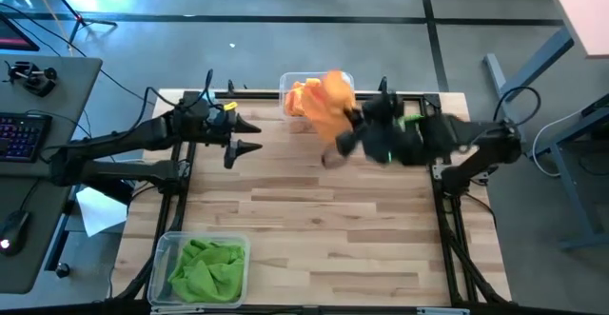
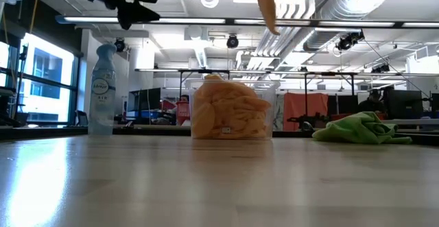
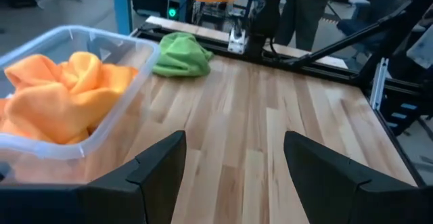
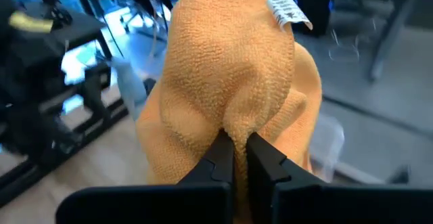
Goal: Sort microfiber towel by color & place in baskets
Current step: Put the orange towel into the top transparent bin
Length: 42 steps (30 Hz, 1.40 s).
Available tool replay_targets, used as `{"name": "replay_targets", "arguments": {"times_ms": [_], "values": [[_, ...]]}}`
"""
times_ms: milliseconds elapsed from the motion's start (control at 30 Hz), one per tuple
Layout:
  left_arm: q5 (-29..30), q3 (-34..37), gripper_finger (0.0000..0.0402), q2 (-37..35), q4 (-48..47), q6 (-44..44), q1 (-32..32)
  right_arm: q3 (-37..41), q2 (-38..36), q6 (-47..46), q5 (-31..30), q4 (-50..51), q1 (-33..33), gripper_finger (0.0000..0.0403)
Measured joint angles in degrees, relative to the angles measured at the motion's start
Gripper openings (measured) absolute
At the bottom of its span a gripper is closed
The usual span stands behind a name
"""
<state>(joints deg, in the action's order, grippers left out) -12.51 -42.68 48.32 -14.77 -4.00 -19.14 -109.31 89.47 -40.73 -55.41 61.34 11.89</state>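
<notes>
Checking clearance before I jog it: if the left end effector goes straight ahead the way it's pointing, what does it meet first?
Probably nothing nearby: the open left end effector faces bare table; depth is unclear.

We see a bright orange towel [image 4: 230, 75] with a white tag, orange towels in the clear basket [image 1: 288, 88], green towels [image 1: 205, 267] in the other, on a pale striped-wood table [image 1: 343, 229].

Bare table [image 1: 333, 220] between the baskets [image 1: 205, 267]; bottle [image 2: 101, 90] at edge.
</notes>
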Motion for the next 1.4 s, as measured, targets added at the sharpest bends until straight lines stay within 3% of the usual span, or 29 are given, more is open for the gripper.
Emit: {"name": "replay_targets", "arguments": {"times_ms": [100, 200, 367, 533, 767, 1033, 1400], "values": [[0.7, 0.0, 0.0239, -0.7, 0.1, 0.1, 0.0, -0.2, 0.1, 12.3, 5.5, -9.3, -6.6, 0.0002], [1.0, 0.0, 0.0239, -1.0, 0.1, 0.1, 0.0, 0.6, 0.2, 18.6, 12.2, -14.3, -13.8, 0.0001], [1.0, 0.1, 0.0239, -1.0, -0.3, -0.2, 0.0, 5.1, 0.3, 21.3, 24.0, -20.6, -24.6, 0.0001], [1.0, 0.1, 0.0239, -1.0, -0.3, 0.4, 0.0, 10.5, 1.3, 18.9, 34.4, -28.6, -31.5, 0.0001], [2.6, 0.1, 0.0239, -1.0, -0.3, 1.2, -0.6, 8.0, 10.9, 12.8, 42.5, -25.2, -35.7, 0.0000], [2.7, 0.1, 0.0239, -1.0, -0.4, 1.2, -1.6, -2.5, 24.6, 8.6, 43.4, -5.5, -39.0, 0.0000], [2.7, 0.1, 0.0239, -1.0, -0.4, 1.1, -2.6, -16.6, 41.6, 6.8, 53.1, 2.3, -41.0, 0.0000]]}}
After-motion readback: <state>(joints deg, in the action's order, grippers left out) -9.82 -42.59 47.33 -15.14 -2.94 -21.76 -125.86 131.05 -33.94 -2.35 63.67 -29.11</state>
